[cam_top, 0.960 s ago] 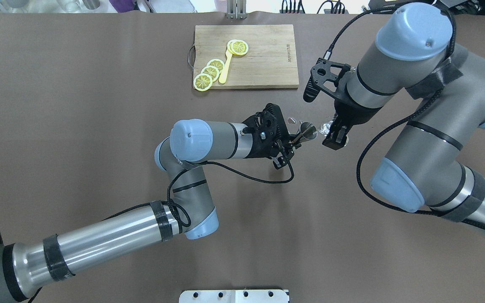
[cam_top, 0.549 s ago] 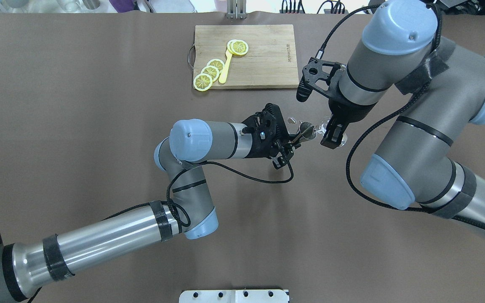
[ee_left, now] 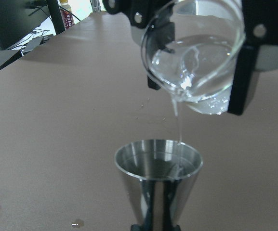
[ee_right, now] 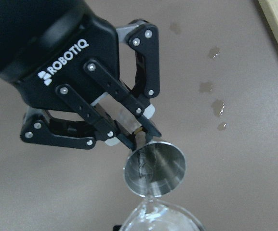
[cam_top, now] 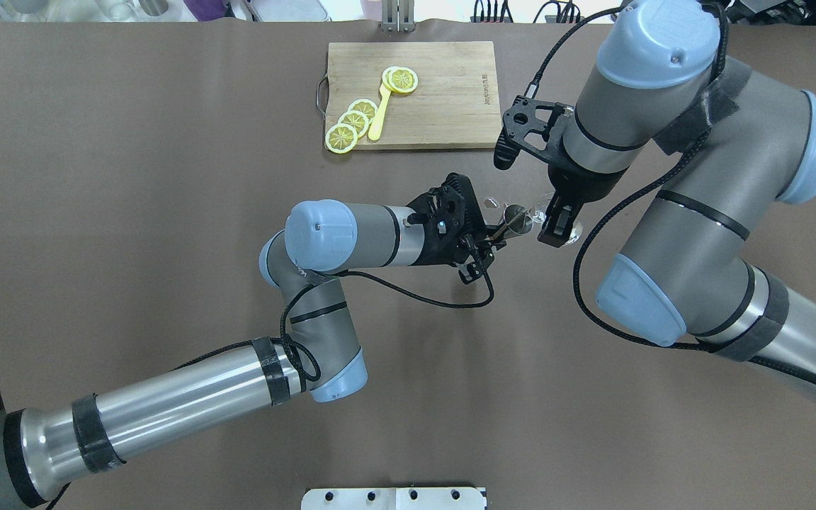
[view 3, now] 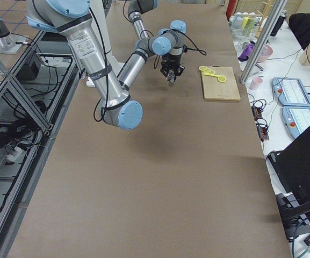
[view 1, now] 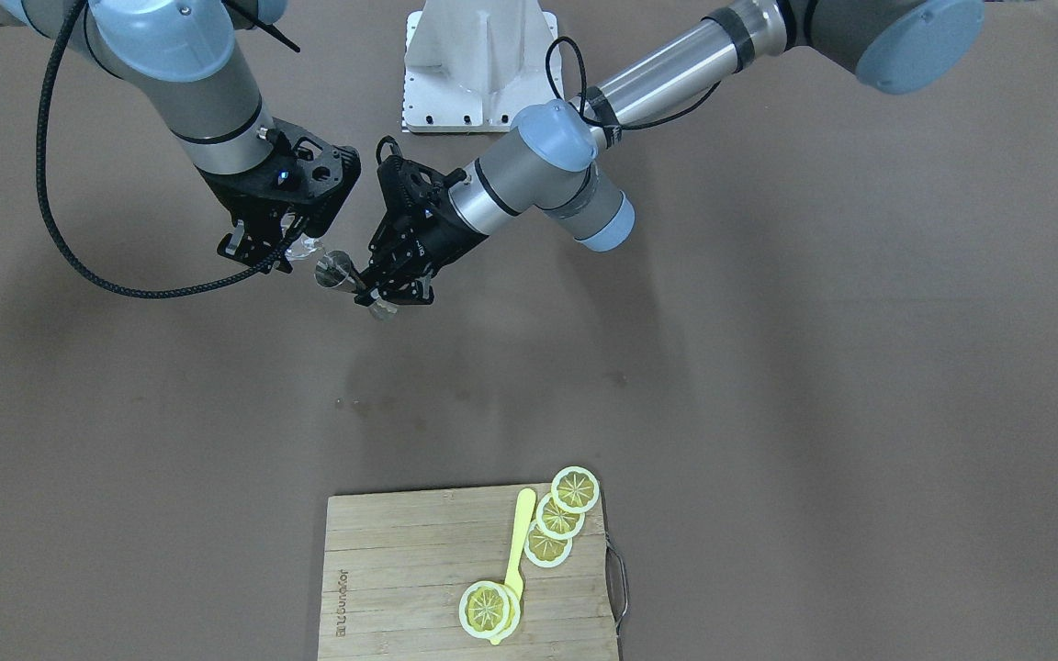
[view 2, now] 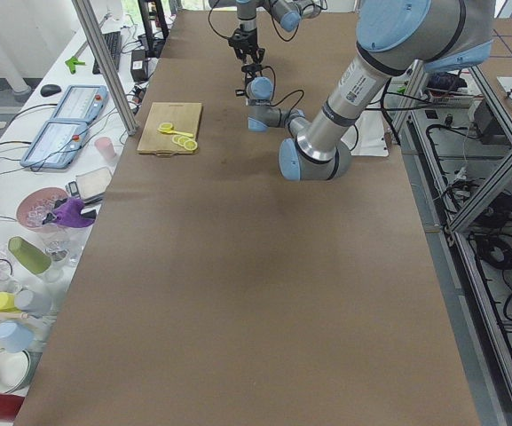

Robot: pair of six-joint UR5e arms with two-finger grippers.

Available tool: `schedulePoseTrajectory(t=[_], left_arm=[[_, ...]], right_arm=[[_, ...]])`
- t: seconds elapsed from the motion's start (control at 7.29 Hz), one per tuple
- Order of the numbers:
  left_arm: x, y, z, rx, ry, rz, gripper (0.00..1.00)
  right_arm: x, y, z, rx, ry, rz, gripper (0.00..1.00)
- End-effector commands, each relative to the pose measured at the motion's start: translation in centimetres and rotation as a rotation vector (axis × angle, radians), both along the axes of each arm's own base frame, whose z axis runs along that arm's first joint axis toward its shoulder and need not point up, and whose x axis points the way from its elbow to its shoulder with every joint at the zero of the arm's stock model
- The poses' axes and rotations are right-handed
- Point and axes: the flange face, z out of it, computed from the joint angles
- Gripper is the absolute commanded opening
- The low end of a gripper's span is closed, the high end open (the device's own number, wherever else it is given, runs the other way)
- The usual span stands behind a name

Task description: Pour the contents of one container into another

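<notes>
Brown table (cam_top: 167, 142); right fingers (ee_left: 240, 82) pinching glass (ee_left: 196, 62), clear stream (ee_left: 178, 120) into jigger (ee_left: 158, 183) pinched by left fingers (ee_right: 95, 118).

claws 2: left claw (ee_right: 139, 136), right claw (cam_top: 557, 225) | jigger (ee_left: 158, 178) 1 | glass (ee_left: 196, 72) 1 | cutting board (cam_top: 443, 99) 1 | lemon slices (cam_top: 341, 137) 5 | spoon (cam_top: 380, 117) 1

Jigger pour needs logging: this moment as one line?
pouring | right tool: tilts glass cup | left tool: holds jigger below | stream: entering jigger

Left arm (cam_top: 188, 397): silver tube, pale blue joint caps, black bands.
Cable (cam_top: 450, 306): black, looping loose.
Left gripper (ee_right: 139, 136): black, white ROBOTIQ lettering, silver screws.
</notes>
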Motion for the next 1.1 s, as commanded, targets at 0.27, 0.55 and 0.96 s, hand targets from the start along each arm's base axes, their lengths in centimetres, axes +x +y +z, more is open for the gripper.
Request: schedulePoseTrajectory(t=[0.27,0.55,0.96], left_arm=[[-0.1,0.0,0.0,0.003,0.007,-0.001,0.0],[-0.1,0.0,0.0,0.002,0.007,-0.002,0.0],[-0.1,0.0,0.0,0.002,0.008,-0.008,0.0]], right_arm=[[0.3,0.0,0.4,0.064,-0.033,0.018,0.0],[0.2,-0.1,-0.7,0.088,-0.052,0.029,0.0],[1.2,0.1,0.2,0.138,-0.097,0.034,0.0]])
